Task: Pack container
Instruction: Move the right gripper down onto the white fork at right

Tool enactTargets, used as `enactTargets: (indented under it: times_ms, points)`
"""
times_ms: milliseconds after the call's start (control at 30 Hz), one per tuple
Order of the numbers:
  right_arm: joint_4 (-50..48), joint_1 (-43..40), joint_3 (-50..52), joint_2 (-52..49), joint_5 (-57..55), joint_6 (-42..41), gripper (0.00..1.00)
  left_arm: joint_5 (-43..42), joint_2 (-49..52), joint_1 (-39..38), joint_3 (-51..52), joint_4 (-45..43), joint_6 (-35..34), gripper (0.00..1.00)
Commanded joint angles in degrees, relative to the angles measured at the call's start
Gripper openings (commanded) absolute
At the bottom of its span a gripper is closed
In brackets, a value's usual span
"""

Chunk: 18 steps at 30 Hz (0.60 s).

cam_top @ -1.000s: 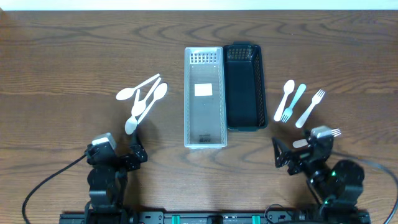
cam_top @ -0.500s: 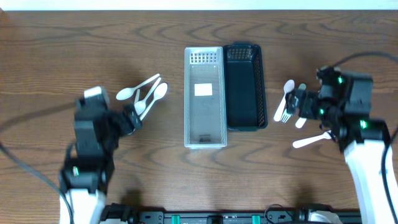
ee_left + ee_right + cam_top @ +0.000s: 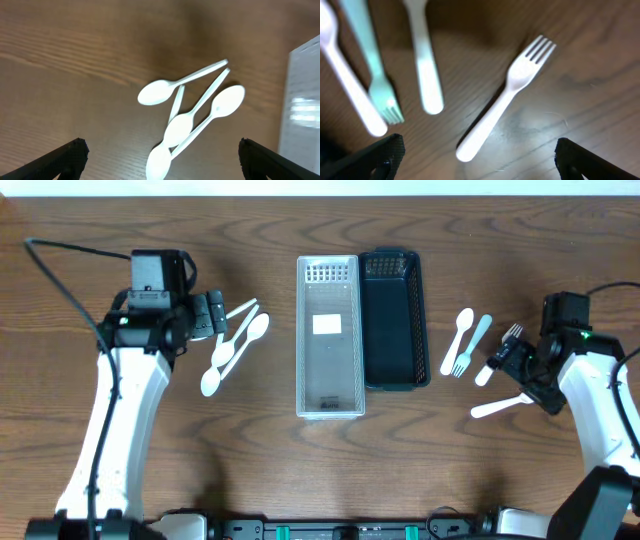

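Observation:
A clear container [image 3: 328, 395] and a black container [image 3: 395, 375] stand side by side at the table's middle. Several white spoons [image 3: 235, 345] lie in a loose pile left of them. They also show in the left wrist view [image 3: 192, 117]. My left gripper [image 3: 207, 315] is open and empty just left of the spoons, with its fingertips [image 3: 160, 160] wide apart. Several forks [image 3: 468, 345], white and one light blue, lie right of the containers. One white fork [image 3: 503, 405] lies apart, nearer the front. My right gripper [image 3: 508, 358] is open and empty over the forks [image 3: 480, 160], with a white fork [image 3: 505, 97] ahead of it.
The clear container's edge [image 3: 305, 100] shows at the right of the left wrist view. The light blue fork [image 3: 375, 75] and two white handles lie at the left of the right wrist view. Bare wooden table [image 3: 100, 240] surrounds everything.
The left arm has risen and reached farther out, and the right arm has come down. The left gripper now sits beside the spoons and the right gripper over the forks.

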<state>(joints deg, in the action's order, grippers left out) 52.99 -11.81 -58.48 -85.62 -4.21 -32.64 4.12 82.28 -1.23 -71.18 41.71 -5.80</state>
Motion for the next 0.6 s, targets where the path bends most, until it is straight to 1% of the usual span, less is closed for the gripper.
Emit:
enactTargets:
  times_ms: [0,200,267,367,500,567]
  points:
    - [0.22,-1.09,-0.52,-2.49,-4.42,-6.60,0.96,2.16,2.36,0.31,-0.90,0.09,1.29,0.98]
    - [-0.37,-1.09,0.55,-6.34,-5.97,-12.90,0.89,2.16,3.76,0.31,-0.90,0.13,1.29,0.98]
    - [-1.49,-1.09,1.16,-7.91,-5.88,-13.05,0.88,2.16,3.76,0.31,-0.90,0.28,1.29,0.98]
    - [-3.61,-1.09,2.34,-10.10,-5.86,-13.20,0.84,2.16,3.76,0.31,-0.90,0.26,1.27,0.98]
    - [-9.99,-1.09,5.95,-12.13,-3.45,-12.15,0.81,2.16,3.76,0.31,-0.90,0.26,1.29,0.98]
    - [-13.90,-1.09,8.33,-12.24,-1.42,-11.02,0.77,2.14,3.76,0.31,-0.90,0.26,1.29,0.98]
